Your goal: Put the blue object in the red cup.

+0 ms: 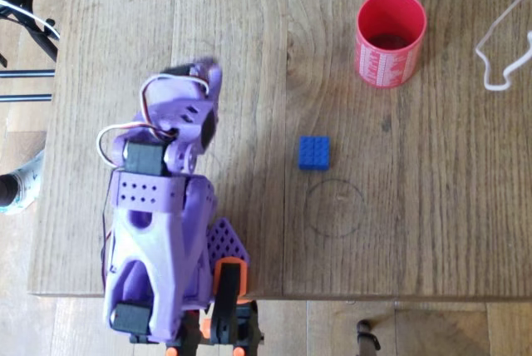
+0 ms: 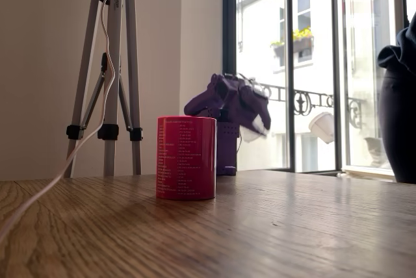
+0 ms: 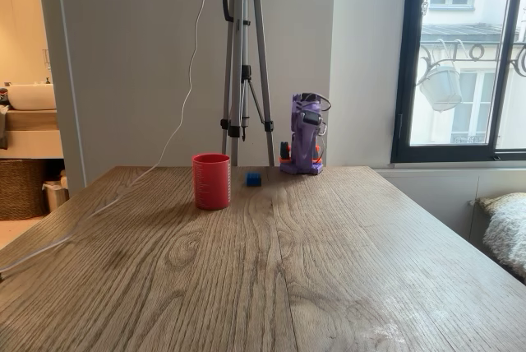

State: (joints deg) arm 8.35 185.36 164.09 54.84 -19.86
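Observation:
The blue object (image 1: 313, 153), a small studded brick, lies flat on the wooden table; in a fixed view the same brick (image 3: 252, 178) sits just right of the cup. The red cup (image 1: 391, 37) stands upright with white print on its side, up and to the right of the brick in the overhead view, and it shows in both fixed views (image 2: 186, 157) (image 3: 211, 180). My purple arm is folded over its base at the table's lower left. Its gripper (image 1: 208, 75) (image 2: 265, 135) looks shut, holds nothing, and sits well left of the brick.
A white cable (image 1: 501, 48) lies on the table right of the cup and trails toward a tripod (image 3: 244, 64) behind the table. Orange clamps (image 1: 229, 306) fix the arm's base to the table edge. A faint ring mark (image 1: 333, 208) sits below the brick.

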